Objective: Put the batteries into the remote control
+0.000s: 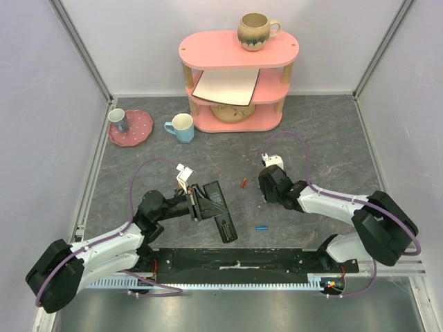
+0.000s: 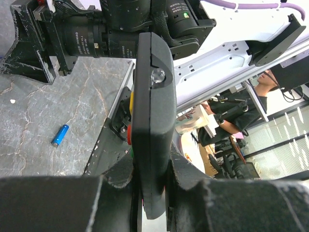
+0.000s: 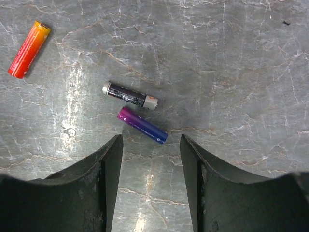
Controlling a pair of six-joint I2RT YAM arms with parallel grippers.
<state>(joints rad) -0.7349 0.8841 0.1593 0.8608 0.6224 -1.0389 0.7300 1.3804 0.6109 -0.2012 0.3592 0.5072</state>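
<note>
Left hand (image 2: 152, 186) clamping the remote control (image 2: 153, 121), we should centre our open right hand (image 3: 151, 150) across the purple-blue battery (image 3: 143, 125) mid-frame, without nudging the black battery (image 3: 129, 95) just above it.

This is a robotics lab test cell: white panels (image 1: 34, 104) on aluminium posts (image 1: 82, 50) box in a grey stone-look counter (image 1: 325, 138). A pink shelf (image 1: 214, 50) and mugs (image 1: 182, 128) stand at the back.
</note>
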